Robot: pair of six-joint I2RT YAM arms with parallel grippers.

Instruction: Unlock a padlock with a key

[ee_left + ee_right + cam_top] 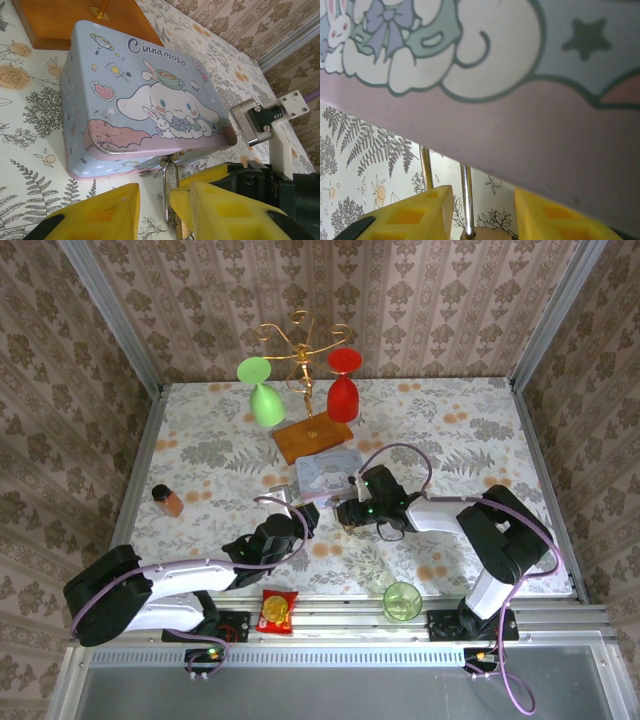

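Note:
The padlock [487, 234] hangs by its thin silvery shackle [169, 186] from the clasp on the near side of the pale blue cartoon tin [145, 95]. Its brass body is mostly hidden behind my yellow fingers. In the left wrist view my left gripper [155, 200] stands open just in front of the tin, with the shackle close by its right finger. My right gripper [482, 200] is open with the shackle and the top of the padlock body between its fingers; a small gap shows on the left side. The key is hidden.
Behind the tin [325, 472] stands a gold wire stand on a wooden base [312, 437] with a green glass [262, 400] and a red glass [343, 390]. An orange bottle [167, 500] stands at the left. A green cup [402, 601] and a red packet [277, 611] sit at the near edge.

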